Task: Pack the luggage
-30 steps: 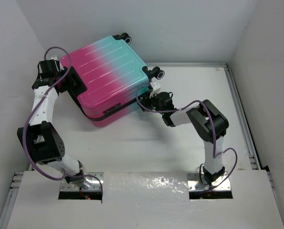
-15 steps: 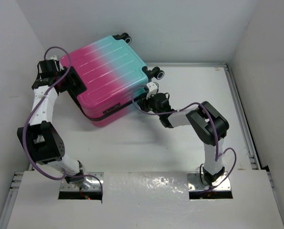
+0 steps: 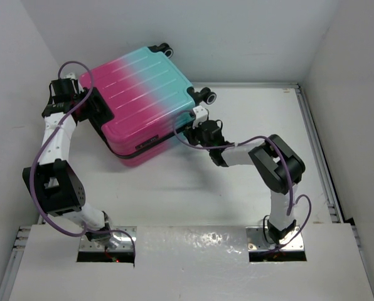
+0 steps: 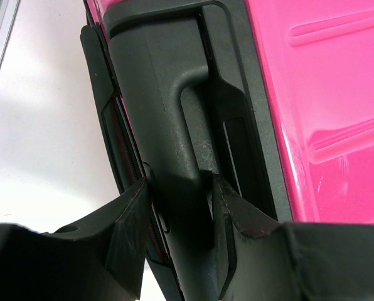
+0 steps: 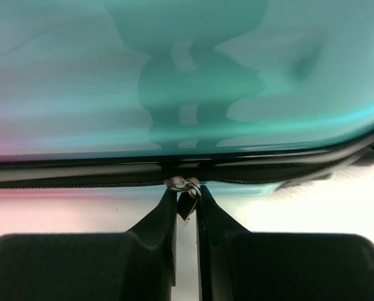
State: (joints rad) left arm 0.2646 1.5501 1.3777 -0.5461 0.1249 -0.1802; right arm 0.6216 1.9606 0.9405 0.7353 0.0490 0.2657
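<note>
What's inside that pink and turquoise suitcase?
Nothing inside shows: the suitcase has its lid down, with only its ribbed shell and dark zipper seam visible. The right hand pinches the zipper pull; the left hand clamps the black handle.

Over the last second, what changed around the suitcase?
The right gripper edged in to the seam of the luggage and shut on the zipper pull. The left gripper stayed clamped on the black handle; the luggage did not move.
</note>
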